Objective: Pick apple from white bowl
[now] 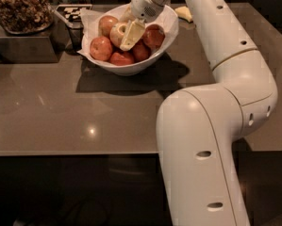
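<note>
Apple (117, 33): the palest fruit in the pile, yellow-green, with its dark stem dimple showing. It sits in the upper middle of the white bowl (145, 66), on top of the heap. A red apple (107, 23) lies just behind it, another red apple (101, 48) to its left front, and more are below.

White bowl: wide and glossy, lined with white paper that stands above the rim. It rests on the brown surface (60, 117), towards the far side.

Gripper (129, 35): it is down in the bowl on the end of the white arm (225, 55), and its cream end lies against the right side of the pale apple. It is still apart and closing, not yet clamped on the apple.

Other items: a jar of brown dried pieces (20, 6) at far left, a checkered marker tag (73, 12) beside the bowl, and a pale yellow object (184, 13) behind the arm.

Step in hand, as I judge it, is securing the hold and then lifting.
- I make sure the grip spans the widest part of the apple before raising it, because the skin is smooth and round and a grip high on the fruit would likely slide off.
- I raise it straight up and slowly, so the neighbouring apples are not dragged or sent rolling.
- I keep clear of the paper liner, which could snag and tug the bowl.
- I move sideways only once the apple is above the rim.
</note>
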